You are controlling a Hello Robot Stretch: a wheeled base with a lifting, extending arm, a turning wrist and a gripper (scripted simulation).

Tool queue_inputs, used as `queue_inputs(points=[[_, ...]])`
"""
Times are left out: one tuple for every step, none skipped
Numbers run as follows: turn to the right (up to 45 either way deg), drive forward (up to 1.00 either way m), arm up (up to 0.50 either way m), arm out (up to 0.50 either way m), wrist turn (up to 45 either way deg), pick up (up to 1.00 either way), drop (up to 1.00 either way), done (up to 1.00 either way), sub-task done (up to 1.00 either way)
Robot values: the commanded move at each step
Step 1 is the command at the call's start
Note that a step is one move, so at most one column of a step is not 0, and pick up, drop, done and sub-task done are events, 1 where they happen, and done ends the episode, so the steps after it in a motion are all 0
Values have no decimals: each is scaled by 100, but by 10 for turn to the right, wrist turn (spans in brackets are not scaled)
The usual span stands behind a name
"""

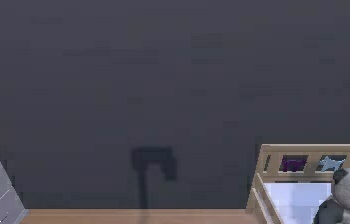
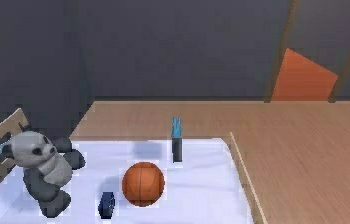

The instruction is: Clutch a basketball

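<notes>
An orange basketball (image 2: 143, 184) with dark seams lies on the white sheet of a bed (image 2: 208, 190), near the arm side view's bottom middle. It rests on the sheet, apart from the things around it.
A grey and white panda plush (image 2: 43, 165) (image 1: 345, 197) sits on the bed left of the ball. A slim dark upright thing with a blue top (image 2: 177, 140) stands behind the ball, and a small blue object (image 2: 107, 205) lies at its left. A wooden headboard (image 1: 308, 160), dark wall (image 1: 163, 80) and wood floor (image 2: 293, 150) surround the bed.
</notes>
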Motion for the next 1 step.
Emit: queue_inputs(points=[[0, 0, 8, 0, 0, 0, 0, 0, 0]])
